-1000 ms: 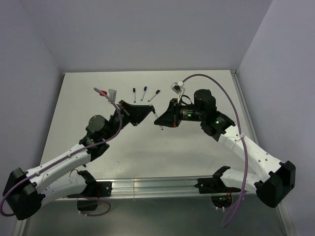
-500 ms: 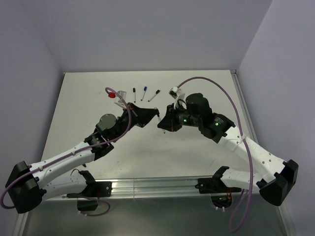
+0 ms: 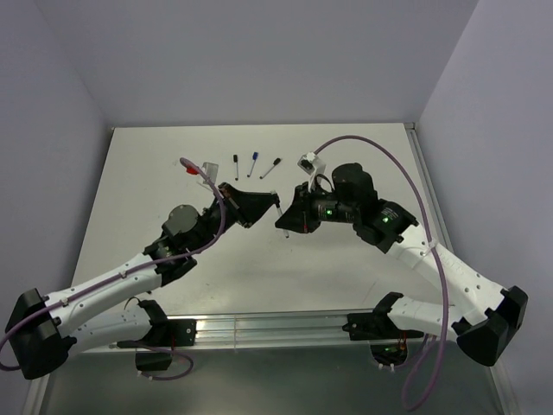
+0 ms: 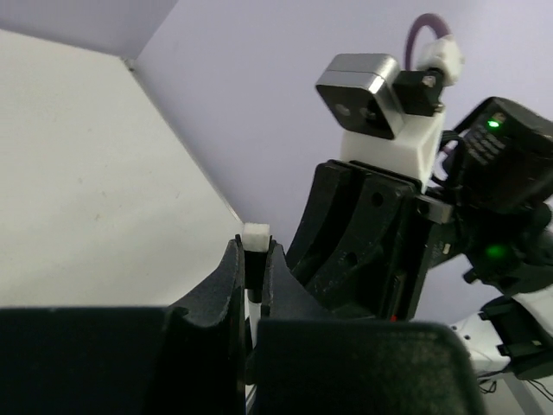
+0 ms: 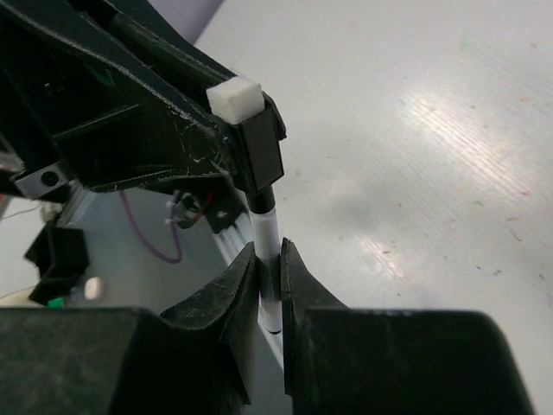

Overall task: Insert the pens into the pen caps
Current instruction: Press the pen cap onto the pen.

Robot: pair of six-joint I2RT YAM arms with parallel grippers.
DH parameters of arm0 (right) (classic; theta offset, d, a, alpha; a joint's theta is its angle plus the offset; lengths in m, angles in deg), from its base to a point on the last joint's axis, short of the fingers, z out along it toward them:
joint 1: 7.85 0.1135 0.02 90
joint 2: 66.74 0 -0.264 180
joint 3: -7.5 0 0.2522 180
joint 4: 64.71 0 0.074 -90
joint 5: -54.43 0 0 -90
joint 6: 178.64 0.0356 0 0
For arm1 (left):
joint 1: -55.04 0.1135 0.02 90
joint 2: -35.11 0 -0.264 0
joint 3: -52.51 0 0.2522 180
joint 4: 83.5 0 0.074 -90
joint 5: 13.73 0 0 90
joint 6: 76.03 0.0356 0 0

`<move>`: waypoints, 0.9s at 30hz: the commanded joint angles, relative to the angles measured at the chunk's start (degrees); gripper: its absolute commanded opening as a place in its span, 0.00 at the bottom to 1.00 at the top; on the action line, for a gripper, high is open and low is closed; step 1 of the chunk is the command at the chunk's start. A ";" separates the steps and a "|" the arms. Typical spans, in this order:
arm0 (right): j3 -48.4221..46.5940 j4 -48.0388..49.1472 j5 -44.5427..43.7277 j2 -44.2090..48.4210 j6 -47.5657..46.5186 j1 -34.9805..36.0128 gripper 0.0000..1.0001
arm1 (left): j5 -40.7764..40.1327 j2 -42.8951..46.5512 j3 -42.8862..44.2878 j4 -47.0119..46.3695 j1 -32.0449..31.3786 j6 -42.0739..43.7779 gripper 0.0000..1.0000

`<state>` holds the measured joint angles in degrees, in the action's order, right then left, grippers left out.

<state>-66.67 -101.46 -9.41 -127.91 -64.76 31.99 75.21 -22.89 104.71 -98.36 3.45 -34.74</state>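
Note:
My left gripper (image 4: 253, 246) is shut on a black pen cap (image 4: 256, 264) with a white end. My right gripper (image 5: 269, 251) is shut on the white barrel of a pen (image 5: 268, 229). The pen's dark upper end sits in the mouth of the cap (image 5: 259, 160), in line with it. From above, the left gripper (image 3: 273, 204) and right gripper (image 3: 284, 220) meet tip to tip over the middle of the table (image 3: 346, 156). Three more pens lie at the back: one with a black end (image 3: 235, 162), one with a blue end (image 3: 253, 162), one with a black end (image 3: 271, 167).
Purple cables (image 3: 380, 151) loop over both arms, one near the left wrist (image 3: 200, 170) and one over the right arm. A metal rail (image 3: 259, 327) runs along the table's near edge. Grey walls close in the back and both sides.
The left gripper has moved right and slightly nearer with the cap, keeping about the same gap to the right gripper. Cap and pen still meet, as they did one second ago.

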 commanded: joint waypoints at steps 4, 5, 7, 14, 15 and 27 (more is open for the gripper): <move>-1.48 33.42 0.38 3.33 7.93 -6.87 0.00 | 26.19 3.23 -5.12 4.89 -6.68 0.81 0.00; -0.95 34.22 1.96 3.77 8.63 -7.40 0.00 | 26.81 3.50 -5.30 4.46 -6.68 0.89 0.00; -0.42 36.50 3.46 4.12 10.48 -8.54 0.00 | 27.60 4.29 -5.83 3.93 -6.68 1.07 0.00; 1.60 47.32 13.04 3.87 19.70 -14.51 0.00 | 30.42 5.44 -7.06 1.99 -6.85 0.81 0.00; 1.69 48.55 13.92 3.60 21.98 -14.87 0.00 | 30.50 5.70 -7.32 1.90 -6.94 0.89 0.00; -0.15 51.91 23.77 -1.67 26.15 -14.44 0.00 | 25.24 5.96 -4.43 6.02 -8.88 3.61 0.00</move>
<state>-62.05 -60.30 30.24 -127.04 -38.97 17.71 80.30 -14.06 101.74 -111.02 0.85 -32.20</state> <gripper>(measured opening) 0.173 0.061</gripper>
